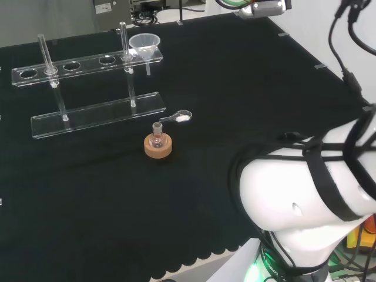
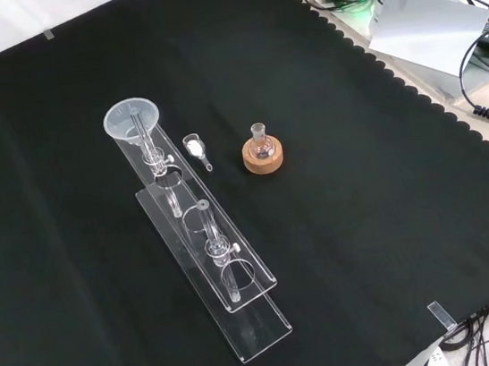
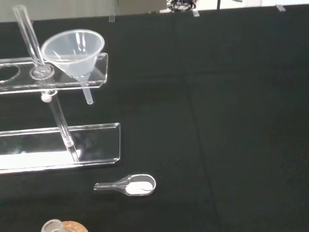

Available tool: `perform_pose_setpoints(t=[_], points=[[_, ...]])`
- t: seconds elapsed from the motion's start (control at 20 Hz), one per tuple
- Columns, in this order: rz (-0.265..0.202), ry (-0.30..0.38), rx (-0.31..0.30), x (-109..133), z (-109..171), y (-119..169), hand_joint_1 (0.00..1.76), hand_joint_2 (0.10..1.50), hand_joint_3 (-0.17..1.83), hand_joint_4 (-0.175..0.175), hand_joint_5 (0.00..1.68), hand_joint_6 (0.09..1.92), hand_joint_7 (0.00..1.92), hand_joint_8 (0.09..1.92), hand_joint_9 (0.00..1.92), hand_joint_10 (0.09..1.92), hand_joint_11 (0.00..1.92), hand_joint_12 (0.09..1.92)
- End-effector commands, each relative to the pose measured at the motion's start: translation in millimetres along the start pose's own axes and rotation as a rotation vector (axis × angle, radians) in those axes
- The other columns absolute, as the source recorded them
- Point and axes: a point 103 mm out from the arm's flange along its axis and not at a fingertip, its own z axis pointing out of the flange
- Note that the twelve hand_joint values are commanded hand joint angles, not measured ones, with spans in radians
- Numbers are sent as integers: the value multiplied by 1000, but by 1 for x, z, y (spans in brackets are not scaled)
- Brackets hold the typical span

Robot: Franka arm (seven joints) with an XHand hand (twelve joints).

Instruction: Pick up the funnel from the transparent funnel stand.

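A clear plastic funnel (image 1: 145, 44) (image 2: 132, 121) (image 3: 74, 50) sits in the end hole of the transparent funnel stand (image 1: 88, 62) (image 2: 207, 242) (image 3: 96, 79). Its spout hangs down through the stand's upper shelf. The stand has two upright rods, a row of round holes in the shelf and a flat base plate (image 1: 97, 114) (image 3: 58, 147). The big white shape at the lower right of the head view is the arm's own link (image 1: 305, 194).
A small clear flask (image 1: 157, 138) (image 2: 261, 141) stands on a cork ring (image 1: 158, 147) (image 2: 264, 156) near the stand. A clear scoop with white powder (image 1: 179, 117) (image 2: 194, 148) (image 3: 135, 185) lies between the flask and the stand's base.
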Motion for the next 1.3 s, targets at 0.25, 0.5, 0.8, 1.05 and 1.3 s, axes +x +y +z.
perform_pose_setpoints(t=[0.25,0.5,0.8,1.05,1.3], points=[[-61,-44,29,17,33,87,0,1180,387,5,149,87,3,394,138,639,0,1358],[-90,-61,60,44,38,111,0,1160,367,4,149,87,20,409,150,644,0,1362],[-129,-92,95,67,47,139,131,1087,281,-5,176,87,68,523,212,687,0,1386],[-147,-141,157,82,63,159,303,1001,232,-10,214,87,90,604,259,712,0,1448],[-163,-162,172,91,72,173,462,941,208,-10,210,87,53,629,249,721,14,1496]])
